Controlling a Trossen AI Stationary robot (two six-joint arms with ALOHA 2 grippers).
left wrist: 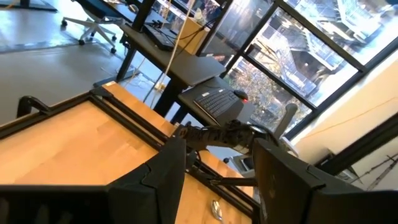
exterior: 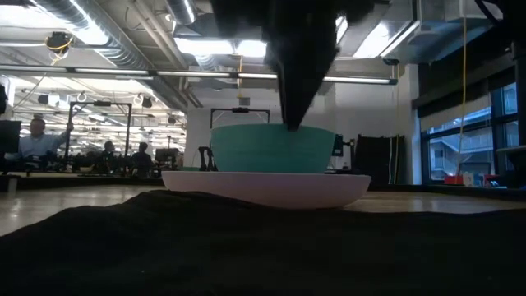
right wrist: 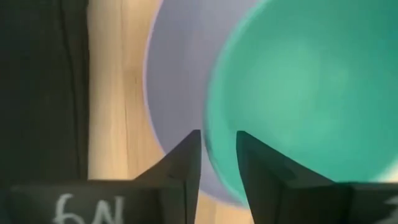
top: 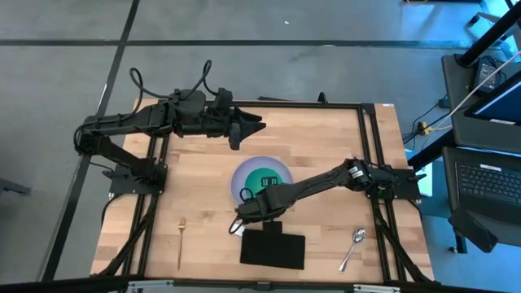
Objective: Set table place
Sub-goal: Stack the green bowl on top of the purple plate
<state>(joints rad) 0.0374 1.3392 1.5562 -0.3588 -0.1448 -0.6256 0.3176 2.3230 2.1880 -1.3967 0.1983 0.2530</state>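
The lavender plate (top: 241, 175) lies at the table's middle with the teal bowl (top: 269, 181) standing on it. My right gripper (top: 248, 198) reaches in from the table's right and points down at the bowl's near rim, opening around it. My left gripper (top: 252, 126) hovers open over the far part of the table (top: 326, 138), beyond the plate, touching nothing. The gold fork (top: 181, 240) lies flat near the front left. The silver spoon (top: 352, 248) lies flat near the front right. My right gripper (right wrist: 217, 146) has the bowl's rim (right wrist: 210, 127) on its near side between its two fingers, one inside the bowl and one outside over the plate (right wrist: 180, 74). The fingers come from above, pointing down (exterior: 294, 115). The bowl (exterior: 271, 148) stands upright on the plate (exterior: 263, 187).
A black rectangular mat (top: 273, 248) lies just in front of the plate and fills the low view's foreground (exterior: 246, 247). Black frame rails (top: 368, 146) run along the table's sides and far edge. Bare wood lies to the plate's left and right.
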